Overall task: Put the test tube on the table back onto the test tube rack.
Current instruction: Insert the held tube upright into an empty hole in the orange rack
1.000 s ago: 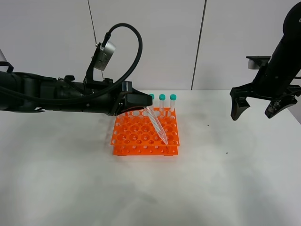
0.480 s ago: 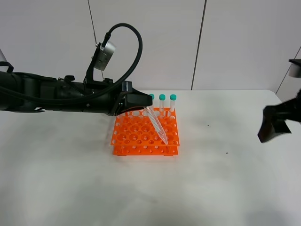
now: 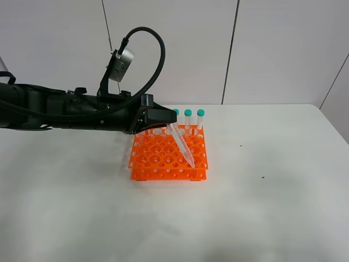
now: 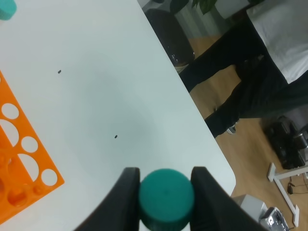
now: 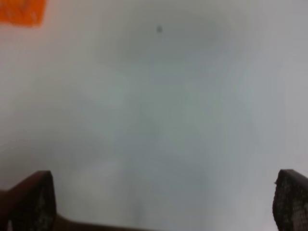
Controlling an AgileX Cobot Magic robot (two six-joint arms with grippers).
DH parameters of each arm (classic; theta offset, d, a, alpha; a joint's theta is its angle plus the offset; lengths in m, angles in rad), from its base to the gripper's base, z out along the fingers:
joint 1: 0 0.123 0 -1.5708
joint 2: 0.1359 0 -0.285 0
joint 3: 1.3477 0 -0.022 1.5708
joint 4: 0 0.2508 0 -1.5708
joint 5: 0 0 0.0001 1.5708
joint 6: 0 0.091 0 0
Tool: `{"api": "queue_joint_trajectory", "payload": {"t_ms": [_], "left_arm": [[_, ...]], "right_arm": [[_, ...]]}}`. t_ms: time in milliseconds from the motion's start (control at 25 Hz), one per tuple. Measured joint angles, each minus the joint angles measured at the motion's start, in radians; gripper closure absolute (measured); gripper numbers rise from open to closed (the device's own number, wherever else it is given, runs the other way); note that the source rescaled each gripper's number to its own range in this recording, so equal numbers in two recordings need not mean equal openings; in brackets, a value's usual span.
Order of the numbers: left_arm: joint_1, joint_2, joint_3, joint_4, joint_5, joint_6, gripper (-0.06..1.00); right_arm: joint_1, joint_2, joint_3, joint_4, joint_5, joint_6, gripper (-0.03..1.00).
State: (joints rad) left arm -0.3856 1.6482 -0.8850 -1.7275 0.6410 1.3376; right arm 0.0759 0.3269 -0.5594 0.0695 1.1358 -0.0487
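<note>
**One test tube [image 3: 181,144] held tilted over the test tube rack [image 3: 150,161], not yet seated**

The left gripper [image 3: 165,121] is clamped on the test tube at its teal cap. The left wrist view shows the cap pinched between both fingers [image 4: 122,202]. The tube is off the table [image 3: 262,213] and leaning, with the cap end high near the rack's back row and the pointed tip low over the front-right holes. I cannot tell whether the tip touches the rack or has entered a hole. Three capped tubes [image 3: 188,117] stand upright in the back row, just beside the gripper.

The right gripper [image 5: 162,202] is outside the exterior view. Its blurred wrist view shows the fingers spread wide with nothing between them, above bare table.

Step in hand, as I judge it, is insertion:
- Stand the tube upright first, cap directly above tip.
- Centre the tip on one free hole.
- Lower it straight down so it passes both tiers.
- Don't push while it is tilted, since that would likely jam the tip on a hole rim or shove the rack.
- Keep the fingers clear of the three standing tubes.
- Release only once the tube is supported, then lift straight up.
</note>
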Motion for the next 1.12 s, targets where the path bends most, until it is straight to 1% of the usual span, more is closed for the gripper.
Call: {"api": "queue_joint_trajectory", "payload": {"t_ms": [80,160,280,520,720,1120], "left_arm": [[0.0,0.0,0.0,0.0,0.0,0.0,0.94],[0.0,0.0,0.0,0.0,0.001,0.0,0.94],[0.0,0.0,0.0,0.0,0.007,0.0,0.94],[0.0,0.0,0.0,-0.001,0.007,0.0,0.94],[0.0,0.0,0.0,-0.001,0.017,0.0,0.94],[0.0,-0.007,0.0,-0.001,0.033,0.0,0.94]], "right_arm": [[0.0,-0.121,0.028,0.001,-0.008,0.001,-0.03],[0.0,-0.205,0.034,0.003,-0.04,0.001,-0.03],[0.0,-0.279,0.061,0.003,-0.083,0.005,-0.03],[0.0,-0.286,0.072,-0.015,-0.096,0.039,-0.03],[0.0,-0.329,0.072,-0.019,-0.097,0.049,-0.03],[0.0,-0.333,0.072,-0.019,-0.098,0.049,-0.03]]}}
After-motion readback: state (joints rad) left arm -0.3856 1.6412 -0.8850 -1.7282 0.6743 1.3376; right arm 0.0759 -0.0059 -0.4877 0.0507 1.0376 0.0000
